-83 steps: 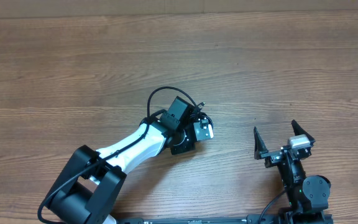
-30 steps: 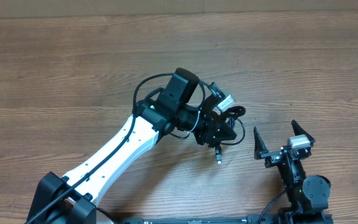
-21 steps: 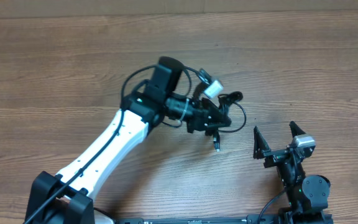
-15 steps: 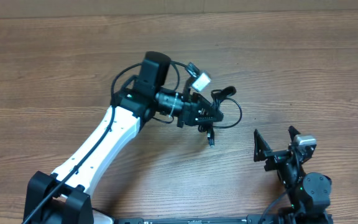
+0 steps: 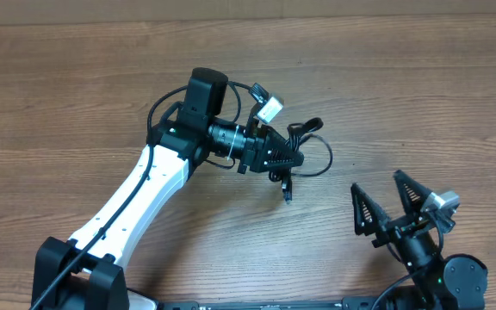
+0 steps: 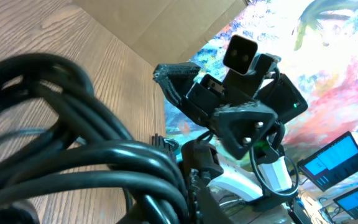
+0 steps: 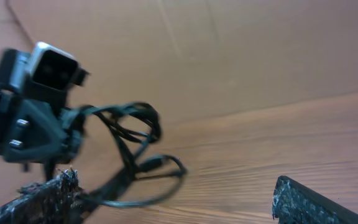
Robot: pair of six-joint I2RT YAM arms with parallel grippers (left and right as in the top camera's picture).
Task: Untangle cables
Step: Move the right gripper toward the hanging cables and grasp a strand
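Tangled black cables (image 5: 310, 127), just 3 o'clock of the worktop (image 5: 102, 86) centre, hang gripped in the left hand (image 5: 293, 161). They are carried further toward 12 o'clock than a second ago, one plug dangling. The right hand (image 5: 375, 182), at 4 o'clock, gapes open, ready to take a strand.

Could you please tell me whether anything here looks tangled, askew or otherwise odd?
Only the cables: a knotted bundle held by the left gripper, loops overlapping and one plug dangling. Nothing else stands out.
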